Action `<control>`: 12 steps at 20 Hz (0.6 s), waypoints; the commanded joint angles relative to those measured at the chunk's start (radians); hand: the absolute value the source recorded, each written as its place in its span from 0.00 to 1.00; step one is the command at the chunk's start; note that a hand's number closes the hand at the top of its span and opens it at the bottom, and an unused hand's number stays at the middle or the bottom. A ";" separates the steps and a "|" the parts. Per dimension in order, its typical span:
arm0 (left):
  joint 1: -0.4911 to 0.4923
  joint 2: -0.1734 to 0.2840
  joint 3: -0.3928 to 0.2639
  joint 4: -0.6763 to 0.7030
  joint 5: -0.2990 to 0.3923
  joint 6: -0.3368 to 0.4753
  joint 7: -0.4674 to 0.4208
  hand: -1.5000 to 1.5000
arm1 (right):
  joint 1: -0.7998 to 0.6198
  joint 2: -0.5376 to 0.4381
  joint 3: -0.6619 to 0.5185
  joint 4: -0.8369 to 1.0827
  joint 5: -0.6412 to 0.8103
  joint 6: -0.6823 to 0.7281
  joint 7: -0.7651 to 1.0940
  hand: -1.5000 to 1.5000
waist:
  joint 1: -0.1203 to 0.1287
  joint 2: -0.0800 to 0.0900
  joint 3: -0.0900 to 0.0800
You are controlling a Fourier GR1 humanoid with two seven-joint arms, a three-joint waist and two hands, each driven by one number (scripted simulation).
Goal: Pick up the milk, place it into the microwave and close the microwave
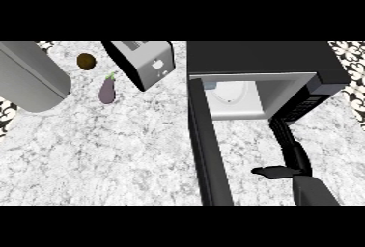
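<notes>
Showing a big grey cylinder (30, 75) lying at the counter's (107, 154) far left. Passing a small brown round thing (86, 61) near the far edge, with an eggplant (107, 90) lying just below it. Finding a toaster (145, 62) standing tilted just right of those. Reaching the microwave (285, 60) at the right, its door (209, 149) hanging wide open toward the near edge. Seeing what looks like the milk (230, 94), white, sitting inside the cavity's left part, apart from the hand. Ending with the right hand (294, 161) stretching up from the lower edge, fingers straight and pointing at the microwave's front right corner, thumb sticking out leftward, holding nothing.
</notes>
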 commanded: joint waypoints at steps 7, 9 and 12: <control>-0.210 -0.109 -0.074 0.142 -0.032 -0.062 0.144 1.00 | 0.293 -0.084 0.033 -0.172 -0.066 0.257 -0.150 0.00 | -0.004 0.007 0.003; -0.278 -0.135 -0.046 0.229 -0.011 -0.086 0.135 1.00 | 0.298 -0.025 0.048 -0.232 -0.082 0.212 -0.121 0.00 | 0.000 0.009 0.002; -0.355 -0.161 -0.055 0.303 -0.031 -0.117 0.138 1.00 | 0.365 -0.076 0.054 -0.305 -0.113 0.258 -0.101 0.00 | -0.002 0.009 0.002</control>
